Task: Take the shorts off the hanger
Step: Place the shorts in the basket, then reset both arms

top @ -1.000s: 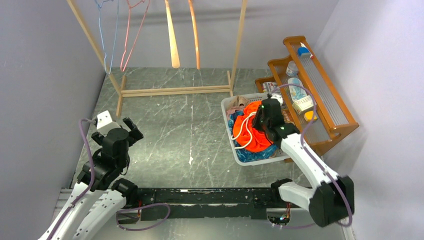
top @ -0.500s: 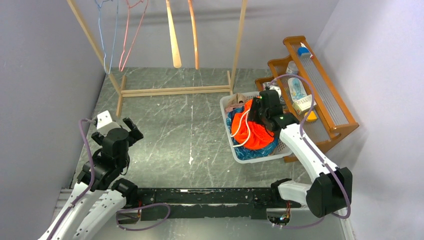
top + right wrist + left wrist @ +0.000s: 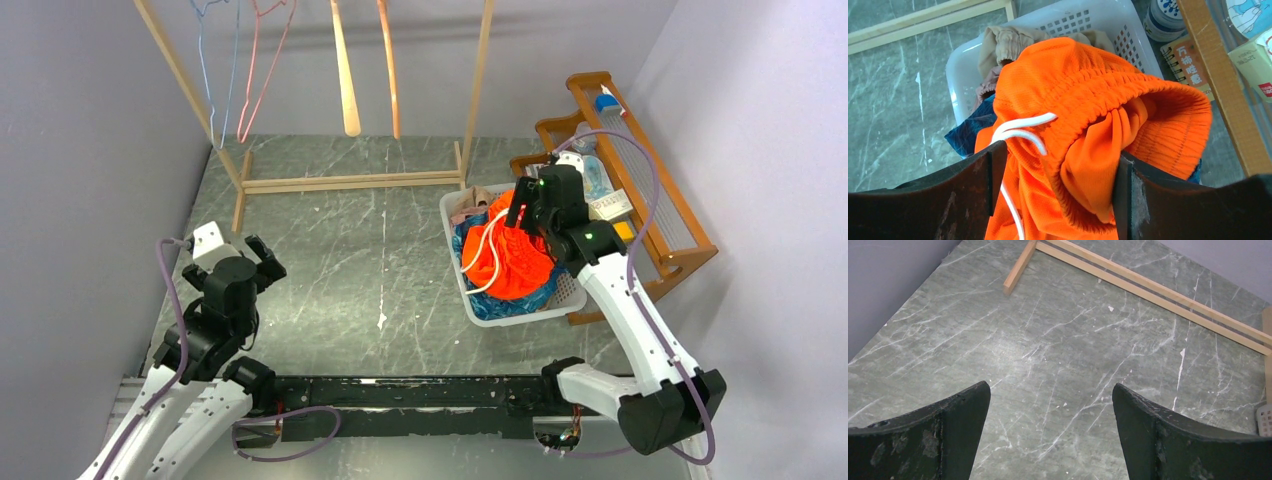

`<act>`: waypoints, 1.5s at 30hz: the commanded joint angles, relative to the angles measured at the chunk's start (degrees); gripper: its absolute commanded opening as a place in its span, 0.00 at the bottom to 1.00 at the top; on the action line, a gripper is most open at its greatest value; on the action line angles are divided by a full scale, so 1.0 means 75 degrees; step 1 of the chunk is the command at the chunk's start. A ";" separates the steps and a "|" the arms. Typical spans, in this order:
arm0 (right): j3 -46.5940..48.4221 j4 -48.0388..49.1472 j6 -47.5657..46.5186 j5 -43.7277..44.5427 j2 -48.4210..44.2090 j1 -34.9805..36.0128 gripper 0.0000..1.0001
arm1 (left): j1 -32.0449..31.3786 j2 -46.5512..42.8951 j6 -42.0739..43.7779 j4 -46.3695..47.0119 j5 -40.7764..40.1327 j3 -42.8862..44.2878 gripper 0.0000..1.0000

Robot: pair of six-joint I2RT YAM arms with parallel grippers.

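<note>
Orange shorts (image 3: 510,262) now lie loose on top of pile in white basket (image 3: 478,312), over blue pair (image 3: 468,250) and tan pair (image 3: 1008,42). Right gripper (image 3: 1058,160) was pinching them a few seconds ago; its jaws are now spread around the waistband and closing again. Left gripper (image 3: 1050,395) spread wide, idle over marble table (image 3: 1058,340). Hangers (image 3: 345,80) bare, so task is not done yet.

Matt ribbed orange cloth shorts (image 3: 1088,85), perforated white plastic basket (image 3: 1083,20)
</note>
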 commanded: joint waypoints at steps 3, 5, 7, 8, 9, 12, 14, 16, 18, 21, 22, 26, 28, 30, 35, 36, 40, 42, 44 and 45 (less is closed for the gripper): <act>-0.0100 0.0274 -0.0232 -0.0028 -0.0374 0.0013 0.69 | 0.0025 -0.0083 -0.0028 0.0006 0.0021 0.0203 0.95; -0.0367 0.0475 -0.0171 -0.0133 -0.0277 0.0018 0.59 | 0.0024 -0.0062 -0.0034 -0.0007 0.0014 0.0213 0.95; -0.0608 0.0657 -0.0073 -0.0285 -0.0033 0.0014 0.51 | 0.0024 -0.0073 -0.0038 -0.0015 0.0034 0.0216 0.95; -0.0729 0.0742 -0.0036 -0.0417 0.0134 0.0013 0.47 | 0.0019 -0.0074 -0.0030 -0.0024 0.0030 0.0216 0.96; -0.0845 0.0857 0.0024 -0.0545 0.0286 0.0012 0.43 | 0.0024 -0.0071 -0.0029 -0.0022 0.0035 0.0216 0.95; -0.1368 0.1225 0.0052 -0.1206 0.0879 0.0013 0.29 | 0.0021 -0.0104 -0.0032 -0.0007 0.0037 0.0203 0.95; -0.1653 0.1373 0.0192 -0.1518 0.1460 0.0013 0.27 | 0.0024 -0.0118 -0.0055 -0.0027 0.0023 0.0209 0.95; -0.1916 0.1502 0.0267 -0.1688 0.1848 0.0034 0.25 | 0.0023 -0.0133 -0.0072 -0.0046 0.0001 0.0214 0.95; -0.2132 0.1552 0.0307 -0.1731 0.1985 0.0023 0.24 | 0.0021 -0.0149 -0.0104 -0.0079 -0.0006 0.0214 0.95; -0.2162 0.1491 0.0249 -0.1624 0.1757 0.0023 0.28 | 0.0029 -0.0196 -0.0073 -0.0042 0.0000 0.0193 0.95; -0.2079 0.1410 0.0196 -0.1554 0.1619 0.0025 0.31 | 0.0019 -0.0199 -0.0055 -0.0023 0.0001 0.0182 0.95; -0.1458 0.0971 -0.0057 -0.1433 0.1051 0.0025 0.47 | 0.0016 -0.0115 -0.0036 0.0013 -0.0003 0.0172 0.96; -0.1056 0.0815 -0.0139 -0.1448 0.0804 0.0029 0.54 | 0.0020 -0.0053 -0.0071 -0.0008 -0.0023 0.0179 0.96; -0.0669 0.0715 -0.0212 -0.1467 0.0551 0.0024 0.60 | 0.0024 0.0009 -0.0076 -0.0003 -0.0025 0.0170 0.97; 0.0123 0.0475 -0.0393 -0.1277 0.0232 0.0028 0.75 | 0.0026 0.0157 -0.0108 0.0035 -0.0086 0.0112 0.98; 0.0268 0.0444 -0.0449 -0.1249 0.0200 0.0024 0.76 | 0.0026 0.0202 -0.0122 0.0048 -0.0120 0.0092 0.98; 0.0768 0.0414 -0.0657 -0.1081 0.0153 0.0025 0.79 | 0.0029 0.0381 -0.0039 0.0242 -0.0199 0.0040 1.00; 0.0964 0.0514 -0.0747 -0.1002 0.0150 0.0026 0.79 | 0.0027 0.0530 -0.0035 0.0329 -0.0284 0.0020 0.99; 0.1063 0.0689 -0.0847 -0.0957 0.0136 0.0026 0.79 | 0.0026 0.0747 -0.0108 0.0463 -0.0359 0.0017 0.98; 0.1099 0.0815 -0.0898 -0.0946 0.0137 0.0024 0.79 | 0.0026 0.0872 -0.0166 0.0543 -0.0370 0.0027 0.98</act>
